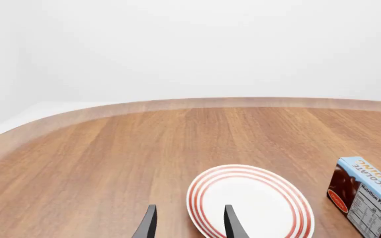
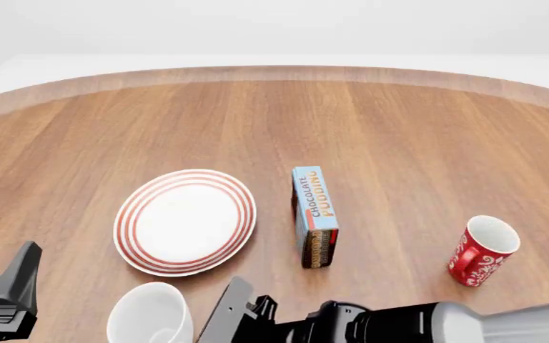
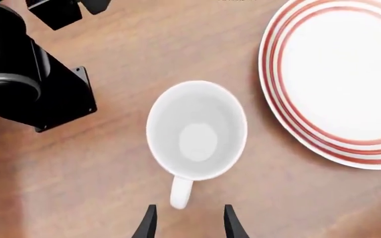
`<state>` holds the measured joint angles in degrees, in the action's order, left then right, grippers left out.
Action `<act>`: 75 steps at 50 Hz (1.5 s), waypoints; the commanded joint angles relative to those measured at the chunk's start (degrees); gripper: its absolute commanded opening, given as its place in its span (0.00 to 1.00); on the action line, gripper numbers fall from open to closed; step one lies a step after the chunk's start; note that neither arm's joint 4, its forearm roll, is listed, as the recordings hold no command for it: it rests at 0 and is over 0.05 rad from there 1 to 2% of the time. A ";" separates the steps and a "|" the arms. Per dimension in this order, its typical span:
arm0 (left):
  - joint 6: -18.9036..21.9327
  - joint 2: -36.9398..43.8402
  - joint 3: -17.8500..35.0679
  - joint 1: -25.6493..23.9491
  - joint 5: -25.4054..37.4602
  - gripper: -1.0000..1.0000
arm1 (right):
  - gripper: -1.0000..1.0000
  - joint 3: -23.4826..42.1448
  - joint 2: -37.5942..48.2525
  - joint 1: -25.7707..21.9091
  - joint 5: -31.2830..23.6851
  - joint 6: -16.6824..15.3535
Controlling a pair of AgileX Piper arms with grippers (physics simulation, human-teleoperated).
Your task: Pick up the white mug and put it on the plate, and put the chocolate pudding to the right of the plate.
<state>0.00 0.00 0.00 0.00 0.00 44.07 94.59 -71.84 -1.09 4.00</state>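
White mug [image 3: 197,131] upright on wooden table [image 2: 399,128], mouth up, loop handle pointing straight at right gripper [image 3: 189,223]. Right gripper above and just short of handle end; fingers apart, handle tip lined up with gap between them, no contact visible, nothing held. Right arm reaching in low across near edge of table in front view, gripper [image 2: 231,314] just beside mug [image 2: 151,314]. Plate [image 3: 339,79] flat on table just past mug from right gripper, close to mug rim but apart from it; bare, red rings round rim. Same plate [image 1: 250,201] directly ahead of left gripper [image 1: 189,224], one finger overlapping its near rim in left wrist view; left fingers apart, nothing between them. Left gripper [image 2: 12,293] on other side of mug from right gripper, apart from it. Chocolate pudding [image 2: 314,214] on long edge, beyond right gripper and off to plate's far side, near plate but not touching; dark brown end toward arms. Red mug [image 2: 482,250] upright, well apart from both grippers.
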 commanded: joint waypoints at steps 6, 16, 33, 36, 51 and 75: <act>0.00 0.00 0.00 0.00 0.00 1.00 | 1.00 2.25 1.13 -0.19 -1.22 1.59; 0.00 0.00 0.00 0.00 0.00 1.00 | 1.00 3.23 2.34 -0.82 -1.21 2.19; 0.00 0.00 0.00 0.00 0.00 1.00 | 1.00 3.66 4.03 -1.52 -0.70 3.55; 0.00 0.00 0.00 0.00 0.00 1.00 | 1.00 3.74 4.48 -1.58 -0.55 3.75; 0.00 0.00 0.00 0.00 0.00 1.00 | 0.00 3.86 5.46 -1.85 -0.43 4.75; 0.00 0.00 0.00 0.00 0.00 1.00 | 0.00 4.11 3.86 -1.30 -1.54 2.97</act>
<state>0.00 0.00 0.00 0.00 0.00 47.96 99.14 -73.46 -2.22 7.46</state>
